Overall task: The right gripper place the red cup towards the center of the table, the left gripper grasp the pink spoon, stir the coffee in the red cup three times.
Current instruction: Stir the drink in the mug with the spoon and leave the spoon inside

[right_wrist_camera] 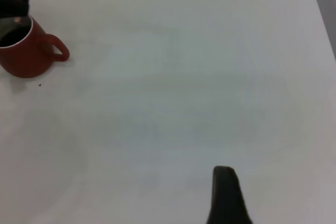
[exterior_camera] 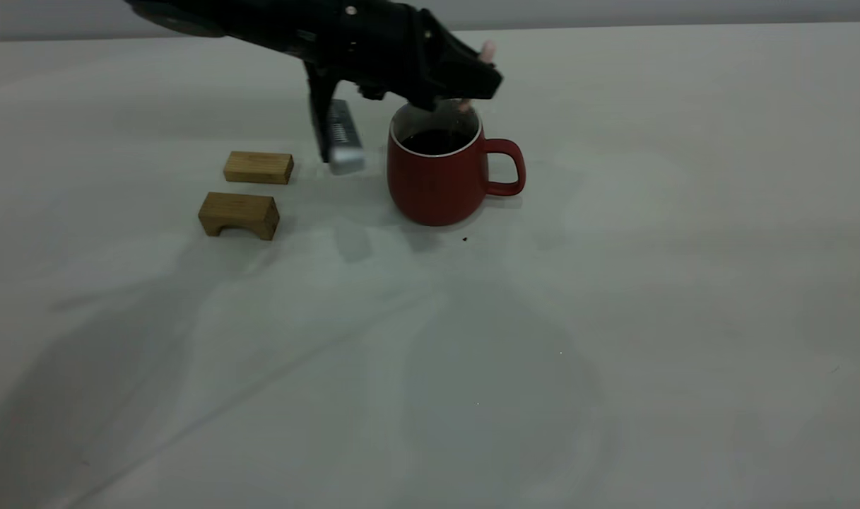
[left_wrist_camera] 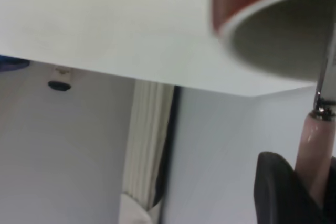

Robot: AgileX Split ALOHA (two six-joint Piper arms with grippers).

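Note:
The red cup [exterior_camera: 437,185] stands upright near the middle of the table [exterior_camera: 613,297], its handle pointing to the exterior view's right, with dark coffee [exterior_camera: 435,141] inside. My left gripper [exterior_camera: 475,79] hangs just above the cup's far rim, shut on the pink spoon [exterior_camera: 487,49]. The spoon's pink handle [left_wrist_camera: 315,145] sticks up past the fingers and its metal neck runs down into the cup [left_wrist_camera: 252,3]; the bowl is hidden. My right gripper [right_wrist_camera: 226,198] is far from the cup [right_wrist_camera: 26,56], over bare table, and is outside the exterior view.
Two small wooden blocks, one flat [exterior_camera: 258,167] and one arch-shaped [exterior_camera: 239,214], lie left of the cup. A tiny dark speck [exterior_camera: 464,239] sits in front of the cup. The table's far edge runs just behind the left arm.

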